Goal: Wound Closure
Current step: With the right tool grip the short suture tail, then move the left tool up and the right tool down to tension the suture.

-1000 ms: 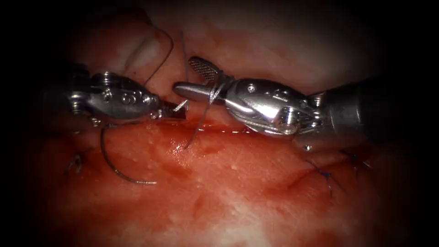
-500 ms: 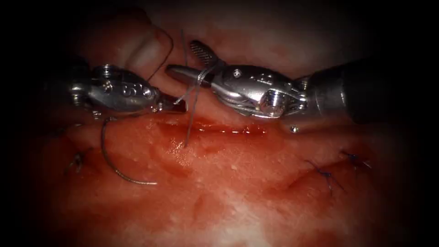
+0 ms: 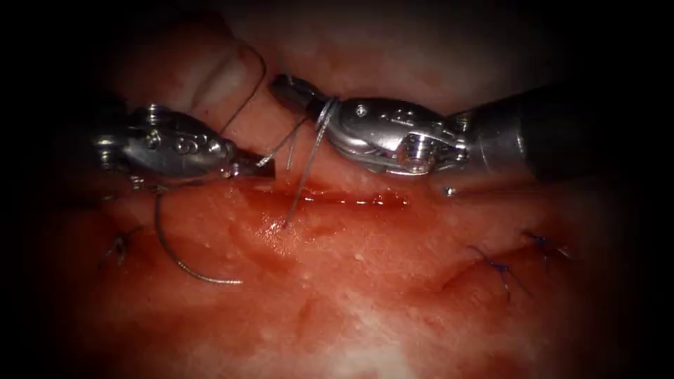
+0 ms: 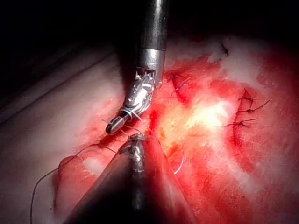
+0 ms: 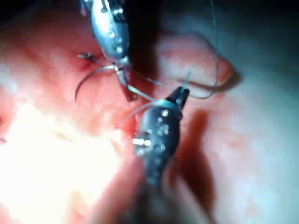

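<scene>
Left hand [image 3: 260, 167]: polished silver body with bright highlights, tapering to a darker grey tip. Right hand [image 3: 291, 90]: silver, mirror-bright housing, dark grey tips and a matt dark grey shaft behind. Thread [image 3: 298, 189]: pale grey-white, a thin light line against the red; a darker strand [image 3: 249, 91] curves over the pale pink tissue. Needle [image 3: 175, 256]: dull grey steel, a dark arc on red. Tissue [image 3: 365, 309]: mottled red and pink, with whitish patches and small pale flecks. Red fluid [image 3: 351, 202]: glossy, deeper red along the cut. Finished stitches [image 3: 502, 270]: dark blue-violet knots with short dark ends.
</scene>
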Robot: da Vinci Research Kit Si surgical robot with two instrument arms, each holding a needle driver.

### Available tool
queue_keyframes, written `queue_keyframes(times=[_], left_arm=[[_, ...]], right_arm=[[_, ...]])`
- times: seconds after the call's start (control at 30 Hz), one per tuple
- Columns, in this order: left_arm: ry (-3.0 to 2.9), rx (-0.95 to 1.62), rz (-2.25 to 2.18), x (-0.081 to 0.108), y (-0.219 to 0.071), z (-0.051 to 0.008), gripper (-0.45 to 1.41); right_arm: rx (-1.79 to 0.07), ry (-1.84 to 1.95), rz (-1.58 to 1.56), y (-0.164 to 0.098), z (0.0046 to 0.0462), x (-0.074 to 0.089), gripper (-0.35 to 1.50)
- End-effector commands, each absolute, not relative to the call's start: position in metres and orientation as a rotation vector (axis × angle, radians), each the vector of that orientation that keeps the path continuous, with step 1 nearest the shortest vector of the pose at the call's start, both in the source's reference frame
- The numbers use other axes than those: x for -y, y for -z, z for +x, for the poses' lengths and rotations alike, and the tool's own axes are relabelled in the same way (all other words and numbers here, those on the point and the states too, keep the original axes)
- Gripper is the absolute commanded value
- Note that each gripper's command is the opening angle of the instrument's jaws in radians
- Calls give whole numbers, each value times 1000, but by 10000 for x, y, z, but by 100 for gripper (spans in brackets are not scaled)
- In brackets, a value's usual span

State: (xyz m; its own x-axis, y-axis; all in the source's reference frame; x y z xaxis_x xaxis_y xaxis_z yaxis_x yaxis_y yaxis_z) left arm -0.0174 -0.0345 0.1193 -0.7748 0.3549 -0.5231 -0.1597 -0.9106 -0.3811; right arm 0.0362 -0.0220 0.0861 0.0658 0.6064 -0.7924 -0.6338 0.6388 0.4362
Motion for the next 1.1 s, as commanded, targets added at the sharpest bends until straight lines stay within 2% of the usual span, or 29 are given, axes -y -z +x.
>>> queue_keyframes(times=[0.03,0.4,0.67,1.1], left_arm=[[-2665,463,-873,342,-1198,-175,-45],[-2574,515,-797,285,-1224,-145,-45],[-2533,520,-779,187,-1250,-153,-45],[-2492,486,-754,95,-1276,-167,-45]], right_arm=[[-1177,-913,-40,-859,365,230,-35],[-1170,-805,-105,-827,365,288,-35],[-1129,-751,-84,-841,376,323,-35],[-1087,-712,-48,-828,365,362,-35]])
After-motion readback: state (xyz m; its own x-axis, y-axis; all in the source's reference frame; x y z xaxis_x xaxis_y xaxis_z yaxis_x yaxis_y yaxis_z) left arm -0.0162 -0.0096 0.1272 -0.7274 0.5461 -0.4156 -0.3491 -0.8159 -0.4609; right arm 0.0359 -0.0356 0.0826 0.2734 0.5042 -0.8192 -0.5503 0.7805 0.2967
